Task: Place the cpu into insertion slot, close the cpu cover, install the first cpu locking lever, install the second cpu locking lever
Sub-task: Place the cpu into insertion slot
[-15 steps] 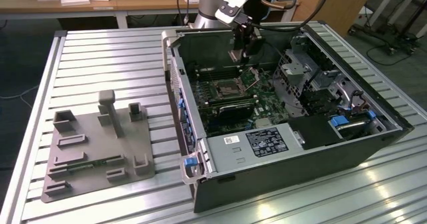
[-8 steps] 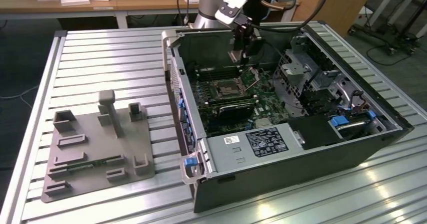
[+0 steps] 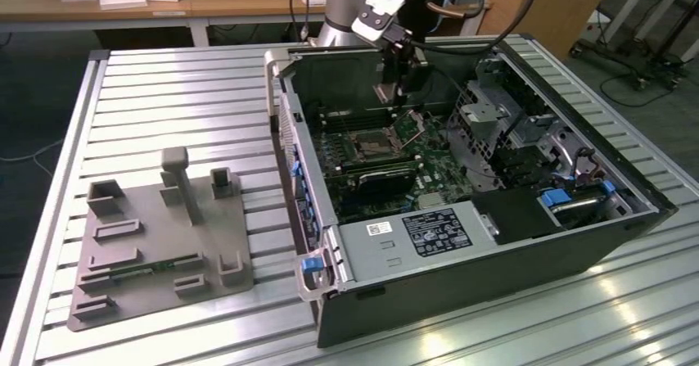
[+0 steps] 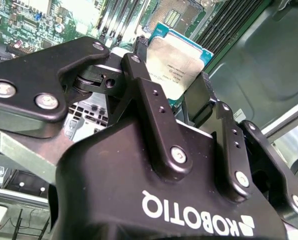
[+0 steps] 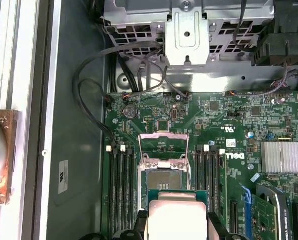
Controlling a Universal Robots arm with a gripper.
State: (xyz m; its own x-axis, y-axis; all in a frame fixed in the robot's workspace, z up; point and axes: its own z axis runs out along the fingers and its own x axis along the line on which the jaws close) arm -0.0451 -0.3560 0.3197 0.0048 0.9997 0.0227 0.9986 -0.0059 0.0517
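I note the insertion slot (image 5: pixel 164 179) lies uncovered, its cpu cover (image 5: pixel 164 147) hinged back toward the drive cage (image 5: pixel 186 35). Memory slots (image 5: pixel 121 187) crowd it on both flanks. Black cables (image 5: pixel 118 70) droop near the cage. The computer case (image 3: pixel 492 268) is open upward; my pincer (image 5: pixel 176 226), clamped on the cpu (image 5: pixel 176 217), hangs over the board near the slot.
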